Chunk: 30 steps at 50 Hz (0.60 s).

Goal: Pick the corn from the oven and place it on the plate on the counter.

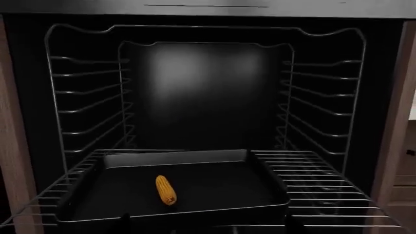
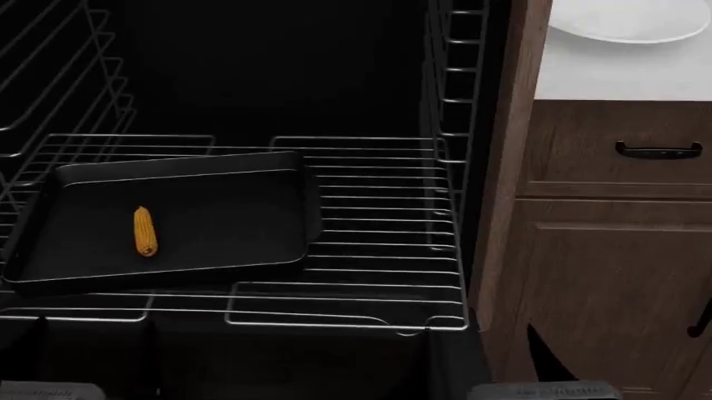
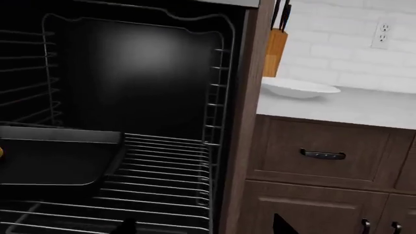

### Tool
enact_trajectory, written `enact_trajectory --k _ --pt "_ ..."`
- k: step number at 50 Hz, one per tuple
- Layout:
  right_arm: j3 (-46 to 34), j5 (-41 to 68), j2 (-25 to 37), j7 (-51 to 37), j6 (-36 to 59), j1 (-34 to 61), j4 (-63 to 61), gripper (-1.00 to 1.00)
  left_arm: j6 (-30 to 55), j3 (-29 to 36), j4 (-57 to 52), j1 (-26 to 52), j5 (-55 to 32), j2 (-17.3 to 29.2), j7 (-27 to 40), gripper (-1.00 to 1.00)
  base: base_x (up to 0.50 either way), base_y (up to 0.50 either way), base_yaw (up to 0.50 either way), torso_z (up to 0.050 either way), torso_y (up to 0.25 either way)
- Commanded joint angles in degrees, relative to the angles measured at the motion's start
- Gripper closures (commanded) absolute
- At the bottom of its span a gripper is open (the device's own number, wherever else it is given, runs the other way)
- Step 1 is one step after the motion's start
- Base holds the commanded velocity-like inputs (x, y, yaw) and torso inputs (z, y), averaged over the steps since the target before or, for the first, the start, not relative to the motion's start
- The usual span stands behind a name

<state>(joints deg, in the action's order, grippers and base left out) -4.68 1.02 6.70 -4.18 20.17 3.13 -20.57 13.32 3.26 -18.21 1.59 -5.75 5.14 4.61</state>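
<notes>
Head view: taken from above and in front, angled down into the oven [image 2: 267,67]; the wire rack [image 2: 378,225] and baking tray [image 2: 223,208] are seen near, with the counter [image 2: 623,75] edge at upper right.

Left wrist view: aimed level and straight into the oven [image 1: 208,87] cavity, the back wall faced squarely, the tray [image 1: 215,185] close below.

Right wrist view: set further right, facing obliquely; half is given to the oven [image 3: 143,73], half to the counter [image 3: 364,107] and cabinets [image 3: 325,161].

Shared by all three: tray and rack. Shared by head and right wrist views: the plate [image 3: 299,87].
</notes>
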Motion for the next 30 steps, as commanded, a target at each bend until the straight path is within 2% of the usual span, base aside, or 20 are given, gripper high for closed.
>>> enact_trajectory --k 1,14,30 --pt "-1.20 -0.62 2.91 0.24 14.12 5.33 -12.99 -1.00 11.69 -0.15 -13.75 3.75 -1.68 2.60 1.85 -1.00 0.00 0.00 0.00 0.000 0.000" --pt "-0.94 -0.33 3.50 -0.66 8.98 3.13 -11.13 -1.00 11.01 0.49 -12.99 3.98 -2.44 3.41 1.96 -1.00 0.00 0.02 0.00 0.000 0.000" --pt "-1.06 0.04 3.96 -1.58 9.11 2.64 -11.78 -1.00 10.44 1.30 -13.43 3.35 -2.54 4.44 2.59 -1.00 0.08 0.49 0.00 0.000 0.000"
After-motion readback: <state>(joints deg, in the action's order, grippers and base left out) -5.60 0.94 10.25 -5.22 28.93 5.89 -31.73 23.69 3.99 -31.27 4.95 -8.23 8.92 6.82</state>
